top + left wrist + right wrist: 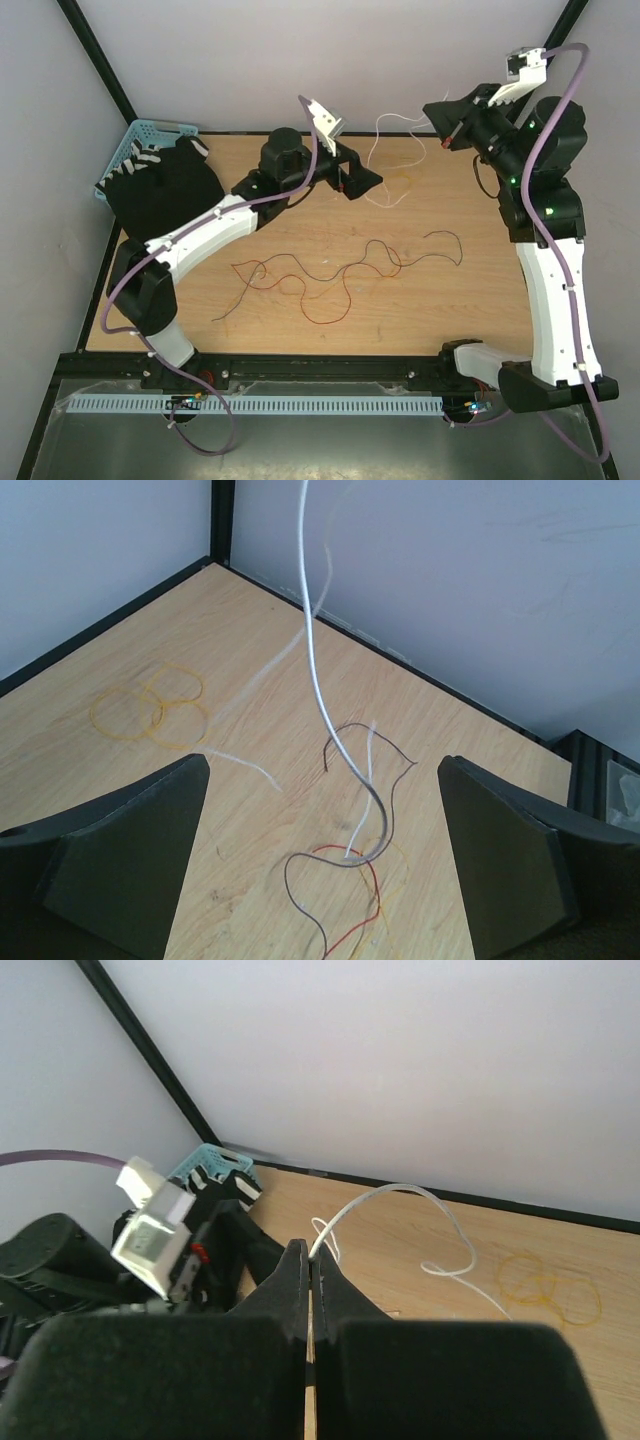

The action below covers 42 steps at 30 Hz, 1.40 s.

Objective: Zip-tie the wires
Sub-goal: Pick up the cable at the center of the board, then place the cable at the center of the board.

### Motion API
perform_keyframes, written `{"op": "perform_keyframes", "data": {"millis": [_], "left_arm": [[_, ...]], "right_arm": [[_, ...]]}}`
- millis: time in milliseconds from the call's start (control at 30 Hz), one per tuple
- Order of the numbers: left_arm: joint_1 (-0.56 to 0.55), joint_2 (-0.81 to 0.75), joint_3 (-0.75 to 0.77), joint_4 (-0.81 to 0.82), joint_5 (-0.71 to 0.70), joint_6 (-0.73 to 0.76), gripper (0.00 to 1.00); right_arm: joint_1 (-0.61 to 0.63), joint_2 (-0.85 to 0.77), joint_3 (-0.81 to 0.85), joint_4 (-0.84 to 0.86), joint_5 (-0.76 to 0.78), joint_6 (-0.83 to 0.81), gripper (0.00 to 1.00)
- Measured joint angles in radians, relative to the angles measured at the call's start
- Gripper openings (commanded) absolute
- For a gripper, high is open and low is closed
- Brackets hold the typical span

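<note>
- Pale walls on three sides; wooden worktop (480,300) under both arms, with loose yellow rubber bands (405,178) near the back.
- Right end effector (312,1290): raised at rear right, fingers pressed together on one end of a white wire (372,150). This is a pale whitish strand, bowed rather than straight.
- From that grip the wire runs left, then drops towards the worktop. Its long axis is near vertical where it crosses the left wrist view.
- Left end effector (320,880): fingers wide apart, clamped on nothing. The hanging wire passes down between them and touches neither.
- Wires (330,272): the main tangle of dark and red strands lies flat mid-worktop, spread left to right. It sits towards the near edge from both end effectors and apart from them.
- Left wrist view shows a few brown, red and yellowish curls at the wire's lower tip. Cannot tell whether they touch it.
- Judgement: the left arm is the nearer one to both the wire's free end and the tangle. The next move likely has it close on the dangling tail, so the grip must align with that upright axis.
</note>
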Motion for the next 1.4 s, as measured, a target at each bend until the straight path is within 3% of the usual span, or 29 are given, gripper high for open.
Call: {"op": "perform_keyframes", "data": {"millis": [100, 167, 300, 367, 533, 800, 1100, 1267, 1400], "left_arm": [[-0.008, 0.038, 0.021, 0.011, -0.030, 0.003, 0.98], [-0.011, 0.066, 0.034, 0.014, -0.034, 0.003, 0.88], [-0.016, 0.134, 0.059, 0.028, -0.027, 0.000, 0.48], [-0.019, 0.166, 0.061, 0.049, -0.026, -0.005, 0.34], [-0.019, 0.227, 0.060, 0.132, -0.034, -0.009, 0.32], [-0.020, 0.218, 0.027, 0.288, -0.017, -0.026, 0.49], [-0.020, 0.207, -0.059, 0.417, -0.001, -0.097, 0.50], [-0.020, 0.207, -0.060, 0.494, -0.002, -0.128, 0.38], [-0.021, 0.207, -0.060, 0.526, -0.002, -0.143, 0.09]], "right_arm": [[0.000, -0.015, 0.000, 0.005, -0.008, 0.007, 0.00], [0.000, -0.023, 0.000, 0.007, -0.010, 0.010, 0.00], [0.000, -0.035, -0.001, 0.016, -0.011, 0.022, 0.00], [0.000, -0.042, -0.003, 0.022, -0.011, 0.033, 0.00], [0.000, -0.071, -0.032, 0.035, -0.010, 0.061, 0.00], [0.000, -0.084, -0.071, 0.042, -0.001, 0.068, 0.00], [0.000, -0.083, -0.072, 0.042, 0.001, 0.068, 0.00], [0.000, -0.084, -0.072, 0.042, 0.002, 0.070, 0.00], [0.000, -0.084, -0.072, 0.042, 0.003, 0.071, 0.00]]}}
